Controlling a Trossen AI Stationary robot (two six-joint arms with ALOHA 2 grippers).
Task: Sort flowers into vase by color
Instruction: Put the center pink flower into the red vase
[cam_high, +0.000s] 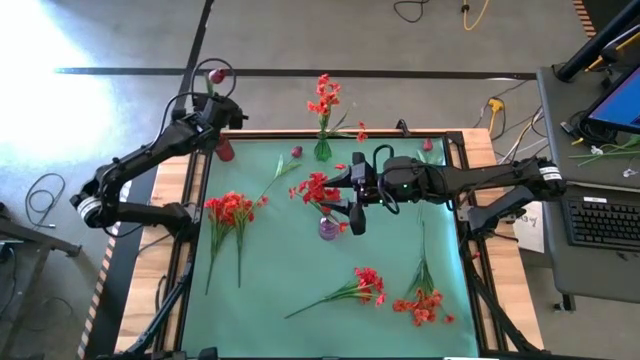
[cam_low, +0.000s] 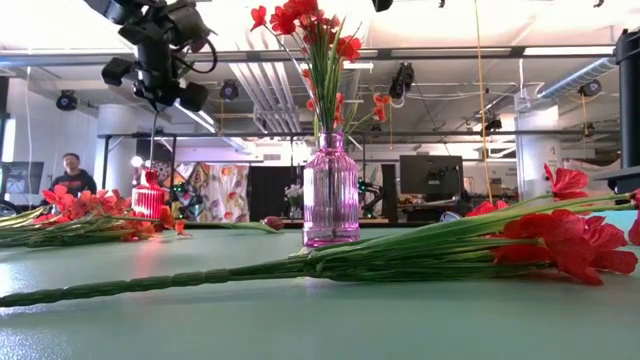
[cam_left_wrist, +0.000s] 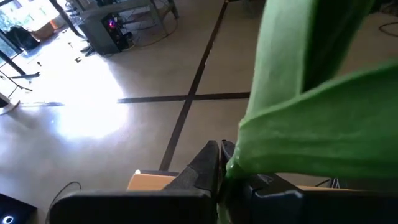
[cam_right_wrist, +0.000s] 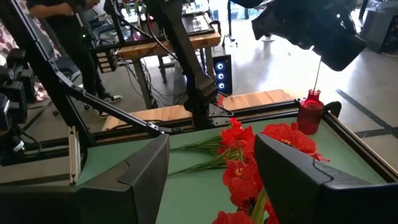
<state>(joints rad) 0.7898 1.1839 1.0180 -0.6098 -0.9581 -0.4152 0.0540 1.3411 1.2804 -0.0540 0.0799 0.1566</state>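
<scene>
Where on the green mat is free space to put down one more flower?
The mat's near-left corner below the red spray is bare, as is the strip between that spray and the purple vase. The middle and near-right are crowded with sprays.

Surface: one vase at centre, another vase at the far left edge; loose flowers lie left, more flowers near right.

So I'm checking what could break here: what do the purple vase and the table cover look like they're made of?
The purple vase looks like ribbed, see-through tinted glass or clear plastic: light passes through and the stems show inside. The table cover looks like a matte green mat, soft plastic or rubber perhaps: flat, even colour, a pale sheen at the left.
</scene>
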